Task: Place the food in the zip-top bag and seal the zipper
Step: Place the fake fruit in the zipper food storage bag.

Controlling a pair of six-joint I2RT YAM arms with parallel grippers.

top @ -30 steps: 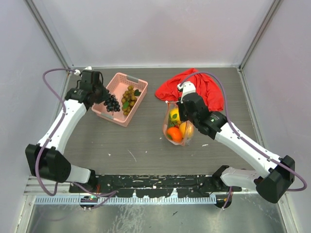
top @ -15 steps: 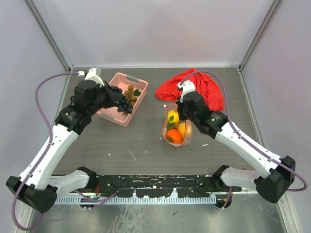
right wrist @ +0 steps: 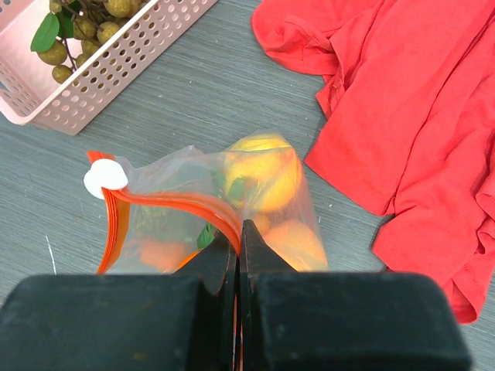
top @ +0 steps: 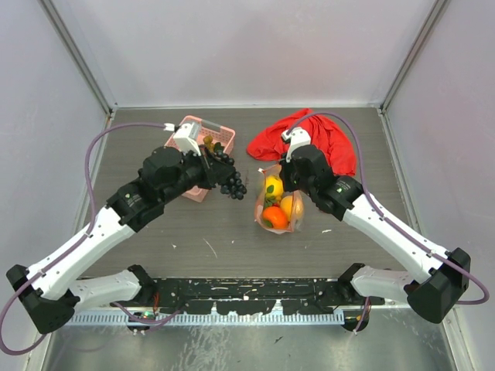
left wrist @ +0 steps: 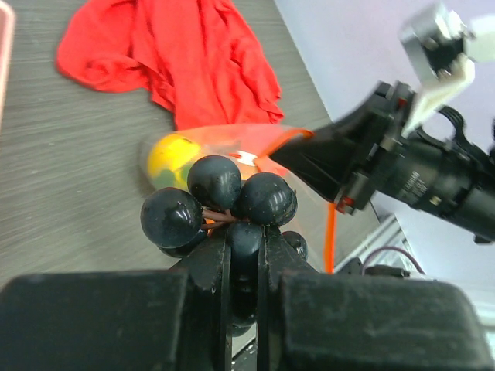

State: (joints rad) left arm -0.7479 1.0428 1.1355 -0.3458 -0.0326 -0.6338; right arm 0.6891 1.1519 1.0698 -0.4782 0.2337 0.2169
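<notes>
My left gripper (top: 218, 173) is shut on a bunch of dark, nearly black grapes (top: 231, 182), held above the table just left of the zip-top bag (top: 277, 207). In the left wrist view the grapes (left wrist: 232, 199) bulge out past my fingertips, in front of the bag's mouth. My right gripper (right wrist: 240, 232) is shut on the bag's orange-red zipper (right wrist: 170, 204) and holds the mouth up. An orange (top: 274, 217) and yellow-orange fruits (right wrist: 263, 171) lie inside the bag. The golden-brown berries (right wrist: 100, 22) lie in the pink basket.
The pink basket (top: 203, 126) stands at the back left, partly hidden by my left arm. A red cloth (top: 313, 137) lies crumpled behind the bag and shows in the right wrist view (right wrist: 402, 100). A white slider tab (right wrist: 106, 179) sits at the zipper's end.
My left arm has lifted the dark grapes out of the basket and carried them right, up to the bag. My right gripper has kept its hold on the zipper.
</notes>
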